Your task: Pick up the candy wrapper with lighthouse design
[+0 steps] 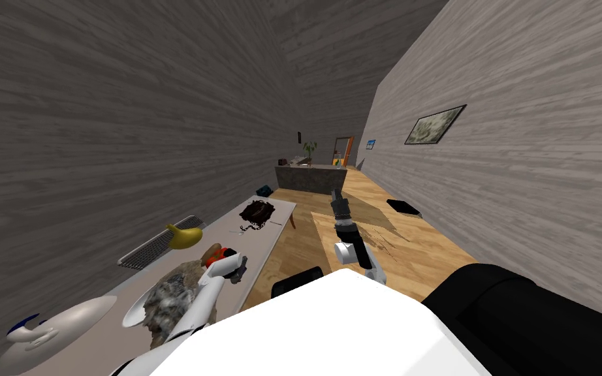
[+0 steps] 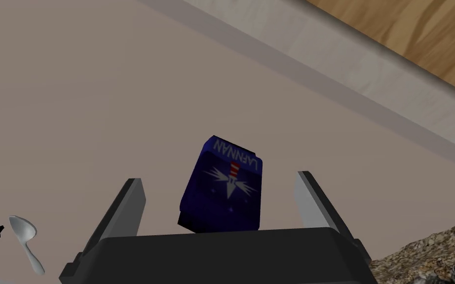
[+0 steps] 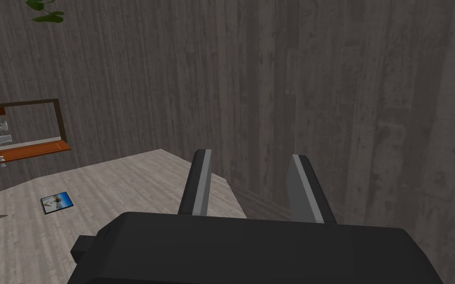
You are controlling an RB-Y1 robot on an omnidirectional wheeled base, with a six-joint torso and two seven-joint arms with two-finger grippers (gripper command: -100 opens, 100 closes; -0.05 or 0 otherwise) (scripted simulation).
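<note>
A dark blue candy wrapper (image 2: pixel 224 190) with a red-and-white lighthouse and white lettering lies flat on the pale table (image 2: pixel 73 98). My left gripper (image 2: pixel 218 178) hangs just over it, open, with one finger on each side of the wrapper and neither touching it. In the head view the left gripper (image 1: pixel 237 271) is over the near part of the long table (image 1: pixel 273 228), beside a red item (image 1: pixel 218 256). My right gripper (image 1: pixel 336 194) is held out over the wooden floor away from the table; its fingers (image 3: pixel 203 182) stand apart with nothing between them.
On the table are a spoon (image 2: pixel 26 239), a rough grey-brown lump (image 1: pixel 172 297), a banana (image 1: pixel 185 236), a dark keyboard-like slab (image 1: pixel 159 243) and a dark brown heap (image 1: pixel 257 212). The table's edge (image 2: pixel 369 93) is close beyond the wrapper. The black shape at the right is part of my own right arm.
</note>
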